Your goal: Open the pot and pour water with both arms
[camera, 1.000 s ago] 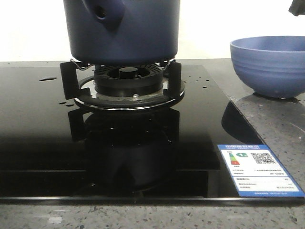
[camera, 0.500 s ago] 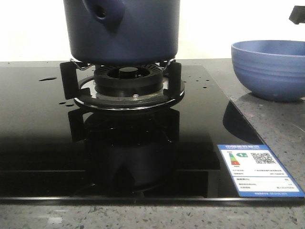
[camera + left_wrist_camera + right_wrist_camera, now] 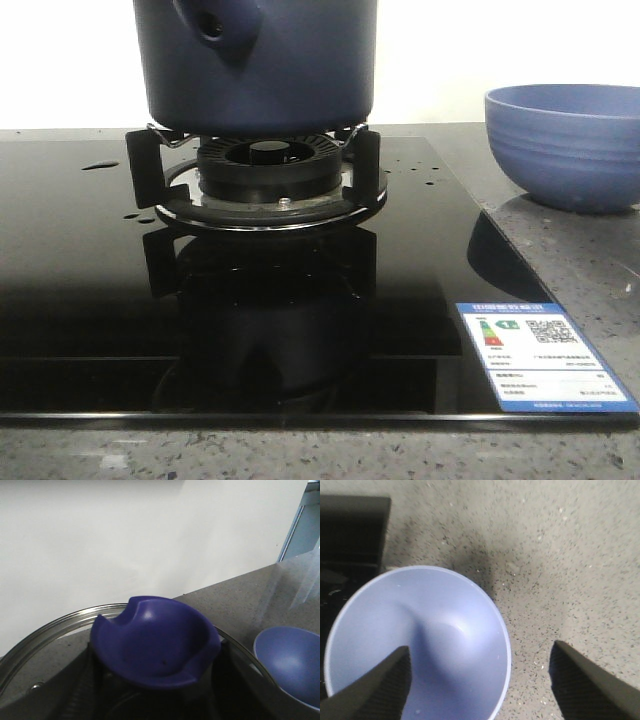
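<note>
Small clear drops of water lie on the glossy black glass hob at its left side, with more specks beyond the burner on the right. The large dark navy-blue cylindrical pot sits on the black metal burner grate, its tapered handle stub with a round hole pointing toward the camera. In the left wrist view, a dark blue cup-shaped knob sits at the centre of a clear glass lid with a steel rim, close under the camera; the left gripper's fingers are hidden there, so I cannot tell whether it grips anything. To the right of the hob, a lighter periwinkle-blue ribbed bowl stands on the speckled grey stone counter, apart from the pot. A white-and-blue energy label is stuck on the hob's near right corner. In the right wrist view, the right gripper hangs over the bowl's rim with its two dark fingers spread wide, one above the bowl's inside and one above the counter, holding nothing.
</note>
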`<act>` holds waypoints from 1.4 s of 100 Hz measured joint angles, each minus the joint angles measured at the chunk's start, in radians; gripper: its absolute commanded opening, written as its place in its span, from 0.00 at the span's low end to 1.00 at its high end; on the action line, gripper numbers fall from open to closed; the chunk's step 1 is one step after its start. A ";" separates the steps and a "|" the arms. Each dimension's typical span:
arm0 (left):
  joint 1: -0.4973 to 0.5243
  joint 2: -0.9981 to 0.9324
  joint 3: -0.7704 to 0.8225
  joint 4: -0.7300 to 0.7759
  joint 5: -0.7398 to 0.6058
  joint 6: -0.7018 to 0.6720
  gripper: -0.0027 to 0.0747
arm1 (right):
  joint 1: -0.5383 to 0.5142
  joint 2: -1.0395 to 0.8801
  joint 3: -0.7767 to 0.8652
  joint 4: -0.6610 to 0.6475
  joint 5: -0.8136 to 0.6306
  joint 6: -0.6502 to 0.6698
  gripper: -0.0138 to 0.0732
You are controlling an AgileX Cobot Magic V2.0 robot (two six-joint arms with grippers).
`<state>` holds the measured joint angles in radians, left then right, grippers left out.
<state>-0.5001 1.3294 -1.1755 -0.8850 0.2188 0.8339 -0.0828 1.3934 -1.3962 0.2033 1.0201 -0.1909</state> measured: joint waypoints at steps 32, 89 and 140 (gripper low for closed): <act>-0.063 0.080 0.000 -0.004 -0.011 0.018 0.47 | 0.000 -0.041 -0.002 0.002 0.010 -0.006 0.74; -0.065 0.099 0.000 -0.010 -0.021 0.018 0.78 | 0.000 -0.041 -0.002 0.002 0.014 -0.009 0.74; -0.063 -0.077 -0.001 0.109 -0.023 0.019 0.70 | 0.000 -0.083 -0.002 0.041 -0.001 -0.009 0.68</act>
<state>-0.5634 1.2524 -1.1768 -0.7758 0.1961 0.8531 -0.0828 1.3107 -1.3978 0.2448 1.0190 -0.1999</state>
